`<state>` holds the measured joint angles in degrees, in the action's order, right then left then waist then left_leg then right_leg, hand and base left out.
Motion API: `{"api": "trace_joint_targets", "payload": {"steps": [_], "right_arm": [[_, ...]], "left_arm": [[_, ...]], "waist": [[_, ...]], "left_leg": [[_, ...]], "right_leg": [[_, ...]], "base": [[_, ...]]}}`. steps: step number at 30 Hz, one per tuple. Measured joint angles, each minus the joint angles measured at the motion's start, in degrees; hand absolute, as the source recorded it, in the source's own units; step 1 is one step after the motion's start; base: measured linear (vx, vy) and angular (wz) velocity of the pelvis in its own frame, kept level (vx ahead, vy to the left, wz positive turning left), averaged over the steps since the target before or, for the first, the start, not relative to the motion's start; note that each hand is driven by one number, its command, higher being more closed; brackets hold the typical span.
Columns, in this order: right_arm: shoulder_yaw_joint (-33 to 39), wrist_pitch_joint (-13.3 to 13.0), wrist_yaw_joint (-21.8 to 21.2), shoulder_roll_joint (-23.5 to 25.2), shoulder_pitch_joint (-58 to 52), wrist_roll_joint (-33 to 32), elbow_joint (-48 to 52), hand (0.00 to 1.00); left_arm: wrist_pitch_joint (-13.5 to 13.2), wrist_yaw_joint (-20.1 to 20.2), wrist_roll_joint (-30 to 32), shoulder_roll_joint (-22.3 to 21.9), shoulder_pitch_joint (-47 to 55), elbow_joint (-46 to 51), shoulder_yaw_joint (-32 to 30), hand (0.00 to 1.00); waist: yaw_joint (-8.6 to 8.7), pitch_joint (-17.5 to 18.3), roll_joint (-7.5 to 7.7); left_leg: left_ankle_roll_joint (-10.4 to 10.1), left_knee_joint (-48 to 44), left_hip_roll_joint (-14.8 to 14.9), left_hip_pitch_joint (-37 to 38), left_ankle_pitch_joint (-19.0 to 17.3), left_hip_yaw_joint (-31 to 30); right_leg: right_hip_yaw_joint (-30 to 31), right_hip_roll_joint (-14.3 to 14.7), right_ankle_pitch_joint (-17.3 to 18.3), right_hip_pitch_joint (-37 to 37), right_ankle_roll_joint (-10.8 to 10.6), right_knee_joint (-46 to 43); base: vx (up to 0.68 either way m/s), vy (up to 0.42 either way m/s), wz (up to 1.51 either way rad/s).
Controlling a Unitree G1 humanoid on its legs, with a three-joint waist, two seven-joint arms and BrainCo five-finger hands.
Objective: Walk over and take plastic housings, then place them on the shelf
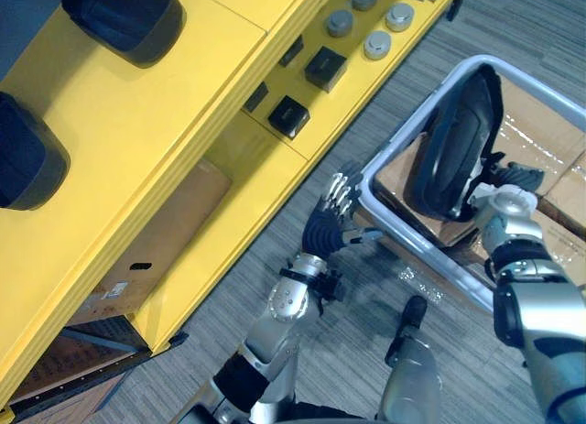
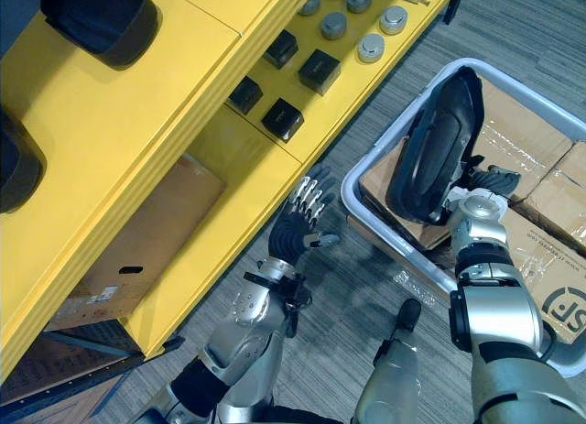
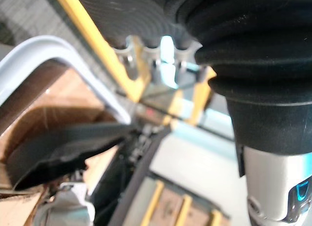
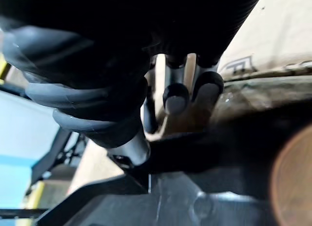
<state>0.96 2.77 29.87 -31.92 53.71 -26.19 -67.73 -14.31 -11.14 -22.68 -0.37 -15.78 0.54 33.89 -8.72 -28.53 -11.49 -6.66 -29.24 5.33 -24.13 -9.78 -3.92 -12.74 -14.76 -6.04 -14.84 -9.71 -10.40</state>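
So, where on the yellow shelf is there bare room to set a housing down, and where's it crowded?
Free: the shelf top between the two dark housings and its ribbed front edge. Crowded: the lower ledge's far end, with black blocks and silver cylinders.

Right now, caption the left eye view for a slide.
Right hand grips black housing upright in the bin; left hand open beside it.

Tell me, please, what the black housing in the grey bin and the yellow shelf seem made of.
Housing: likely moulded plastic, matt black, with a smooth curved shell. Shelf: probably painted metal, though board is possible; even glossy yellow coat, ribbed front edge.
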Motion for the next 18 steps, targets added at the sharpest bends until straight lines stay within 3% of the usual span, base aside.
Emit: {"api": "trace_joint_targets", "payload": {"steps": [6, 9, 13, 15, 17, 18], "right_arm": [[-0.12, 0.04, -0.52, -0.02, -0.05, 4.25, 0.0, 1.0], [-0.33, 2.36, -1.02, -0.01, -1.49, 9.25, 4.31, 1.0], [-2.9, 6.49, -3.98, 0.9, -5.22, 15.38, 12.67, 1.0], [-2.95, 7.45, -5.16, 2.03, -6.99, 16.69, 16.44, 1.0], [-2.98, 8.53, -6.18, 3.62, -9.31, 18.96, 21.28, 1.0], [-3.03, 9.12, -6.78, 4.86, -10.4, 20.49, 24.26, 1.0]], "left_arm": [[-0.05, 0.97, -1.59, 0.35, 0.61, 0.01, -0.15, 0.0], [0.1, 1.63, -0.73, 1.97, 0.75, 0.08, -0.12, 0.0], [3.34, 1.67, 3.01, 3.93, 1.05, 0.6, -1.62, 0.0], [5.15, 1.66, 3.42, 4.77, 0.59, 0.57, -1.82, 0.0], [7.25, 1.6, 3.54, 5.2, -0.74, 0.21, -2.84, 0.0], [8.02, 1.65, 3.55, 5.67, -2.03, -0.26, -3.68, 0.0]], "waist": [[0.18, 0.0, 0.0], [0.53, 0.01, 0.02], [2.24, 0.06, 0.37], [3.13, 0.1, 0.95], [4.06, 0.21, 2.31], [4.92, 0.16, 3.71]], "left_leg": [[-0.04, -0.02, 0.16, 0.08, 0.04, 0.01], [-0.06, -0.29, 0.51, 0.09, 0.02, 0.08], [-0.45, -0.36, 2.02, 0.47, -0.23, 0.77], [-0.73, -0.22, 2.8, 0.97, -0.42, 1.59], [-0.97, -0.21, 3.87, 1.46, -0.66, 2.84], [-1.22, -0.14, 4.48, 1.89, -0.85, 3.44]], "right_leg": [[-0.01, 0.16, 0.04, 0.08, 0.07, 0.02], [0.03, 0.51, -0.03, 0.11, 0.04, 0.13], [0.72, 1.88, -0.17, 0.04, 0.21, 0.46], [1.71, 2.56, -0.3, -0.18, 0.37, 0.57], [2.76, 3.42, -0.53, -0.46, 0.67, 0.89], [3.55, 3.99, -0.63, -0.6, 0.82, 1.04]], "base": [[0.01, 0.029, -0.01], [0.01, 0.018, -0.02], [0.02, 0.006, -0.14], [0.02, -0.005, -0.31], [0.01, -0.008, -0.35], [0.0, -0.013, -0.41]]}}
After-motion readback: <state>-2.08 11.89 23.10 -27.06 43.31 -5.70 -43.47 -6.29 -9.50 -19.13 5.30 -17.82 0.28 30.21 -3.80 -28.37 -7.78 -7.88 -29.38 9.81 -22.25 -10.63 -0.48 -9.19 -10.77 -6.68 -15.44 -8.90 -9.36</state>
